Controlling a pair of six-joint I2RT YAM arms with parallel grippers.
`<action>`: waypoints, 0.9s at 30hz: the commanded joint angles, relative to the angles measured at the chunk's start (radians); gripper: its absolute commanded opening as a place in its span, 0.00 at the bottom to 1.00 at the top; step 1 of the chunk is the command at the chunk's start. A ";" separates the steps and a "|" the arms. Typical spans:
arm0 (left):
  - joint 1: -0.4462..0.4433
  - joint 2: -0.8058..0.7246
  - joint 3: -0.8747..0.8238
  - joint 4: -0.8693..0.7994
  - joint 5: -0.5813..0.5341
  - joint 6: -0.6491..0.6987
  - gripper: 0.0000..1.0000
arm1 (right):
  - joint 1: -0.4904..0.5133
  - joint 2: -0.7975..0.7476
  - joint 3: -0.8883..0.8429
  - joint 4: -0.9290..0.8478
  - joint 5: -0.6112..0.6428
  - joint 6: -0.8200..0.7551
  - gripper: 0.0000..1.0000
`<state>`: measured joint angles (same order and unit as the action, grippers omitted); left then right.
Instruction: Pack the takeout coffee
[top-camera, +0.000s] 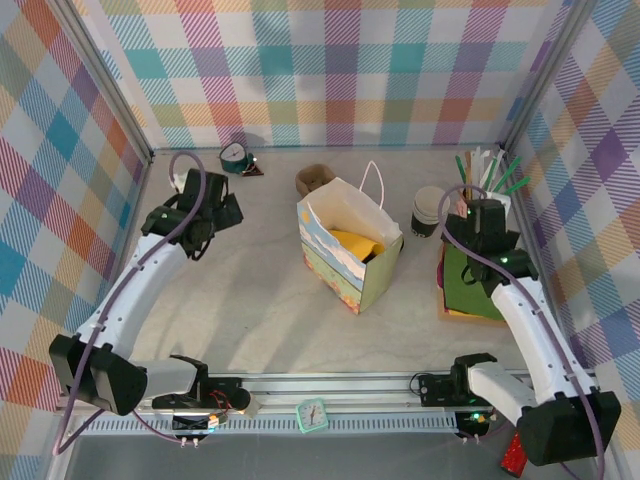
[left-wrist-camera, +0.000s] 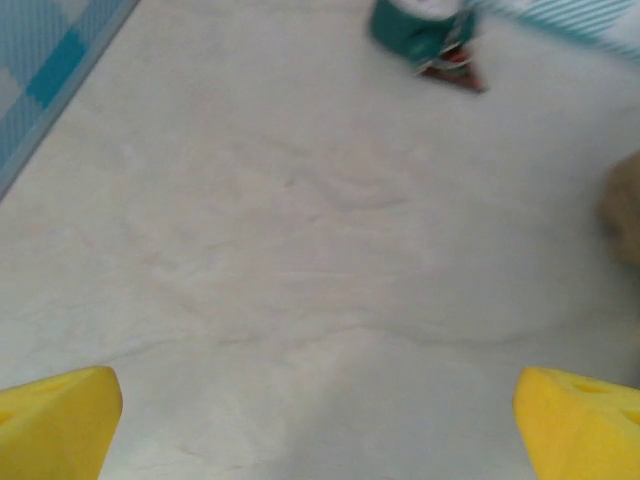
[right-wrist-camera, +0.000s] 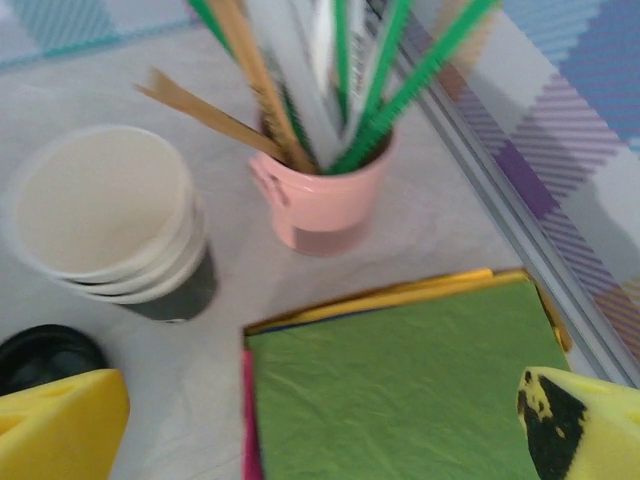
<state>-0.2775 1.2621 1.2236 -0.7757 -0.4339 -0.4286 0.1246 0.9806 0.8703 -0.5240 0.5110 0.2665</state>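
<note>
The right gripper (top-camera: 482, 228) is hovering over the far right of the table (top-camera: 250, 300), and its yellow fingers (right-wrist-camera: 60, 425) are standing spread wide with nothing pinched between them. In the right wrist view a loose round black lid is showing at the lower left, just above the fingertip at that edge. The lid is lying flat on the table with no cup beneath it, and the finger is not touching it. The coffee is sitting on the table outside the paper bag (top-camera: 350, 265), in the stack of lidless cream cups (right-wrist-camera: 100, 210). Behind it, the pink cup (right-wrist-camera: 325, 195) is holding green, white and wooden sticks (right-wrist-camera: 300, 110) upright against the back corner. A green sheet (right-wrist-camera: 400, 370) is lying flat on top of a pile of coloured sheets, directly under the open jaws. The bag is standing upright in the middle of the table, mouth open, with something yellow (top-camera: 355, 243) lying inside it. A brown round thing (top-camera: 314, 180) is sitting just behind the bag. The left gripper (top-camera: 215, 210) is hanging over bare table at the far left, well apart from the bag. Its fingers (left-wrist-camera: 60, 420) are also spread wide and holding nothing. A small teal object (left-wrist-camera: 420, 30) is resting near the back wall beyond it.
</note>
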 joint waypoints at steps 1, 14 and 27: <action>0.075 -0.052 -0.117 0.137 -0.090 0.034 1.00 | -0.057 0.030 -0.102 0.215 -0.041 -0.052 0.99; 0.181 0.058 -0.553 0.898 -0.101 0.237 1.00 | -0.071 0.313 -0.385 0.976 -0.217 -0.182 0.99; 0.184 0.280 -0.788 1.564 0.184 0.428 1.00 | -0.080 0.552 -0.543 1.514 -0.393 -0.249 0.99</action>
<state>-0.1013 1.5242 0.4416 0.5838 -0.3653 -0.0643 0.0513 1.4734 0.3454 0.7658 0.2054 0.0574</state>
